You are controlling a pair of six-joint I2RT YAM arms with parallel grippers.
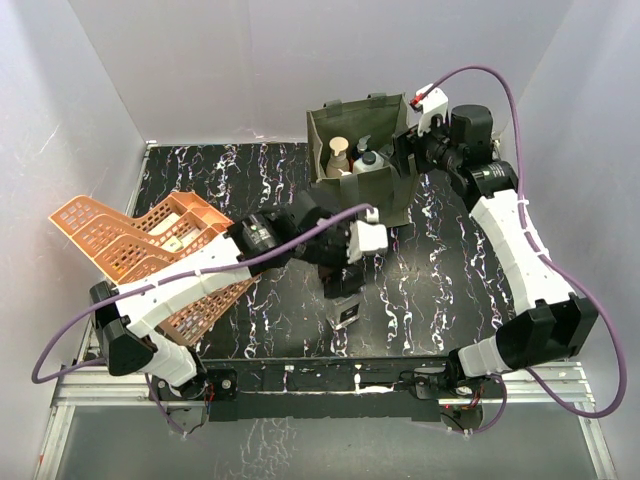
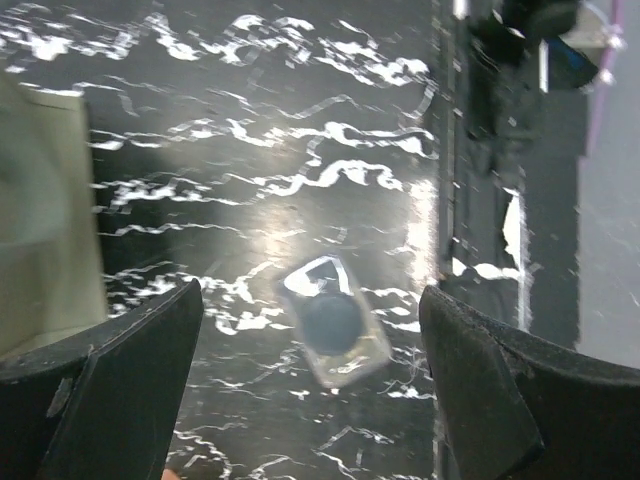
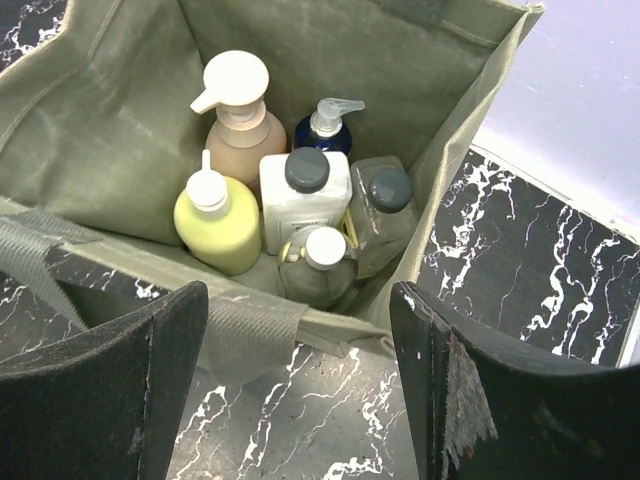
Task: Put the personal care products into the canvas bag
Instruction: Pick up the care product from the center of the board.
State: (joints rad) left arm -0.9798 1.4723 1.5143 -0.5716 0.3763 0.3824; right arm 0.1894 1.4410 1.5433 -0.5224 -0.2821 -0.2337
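The canvas bag (image 1: 322, 135) stands open in the upper middle of the overhead view, on the far part of the black marbled table (image 1: 450, 290). Six bottles stand packed together in one corner of it. A tan pump bottle (image 3: 235, 130) and a dark pump bottle (image 3: 325, 125) are at the back. In front of them are a yellow-green bottle (image 3: 215, 215), a white bottle with a grey cap (image 3: 305, 190) and a square clear bottle (image 3: 380, 205). A round bottle with a white cap (image 3: 320, 262) sits against the front wall. Bunched like that they prop each other up, and the bag's left half, as the right wrist camera frames it, looks the roomiest.

One product is outside: a small clear bottle with a black cap (image 2: 332, 322), low in the middle of the overhead view, well apart from the bag and short of the near table edge. It seems to stand cap-up, though the picture is blurred. The left gripper (image 2: 310, 295) hangs over it, fingers spread wide to either side and touching nothing. I take that as lining up for a slanted approach and pinch. The table is bare all round the bottle, so the fingers have room.

The right gripper (image 3: 298, 300) hovers over the bag's front rim, jaws apart and holding nothing, with a strap handle (image 3: 40, 265) running under the finger at lower left. Whether it means to steady the bag I cannot tell. It crowds that side of the mouth, so I judge the easier way in is over the opposite rim. The orange lattice baskets (image 1: 130, 240) lie at the left of the frame, well clear.
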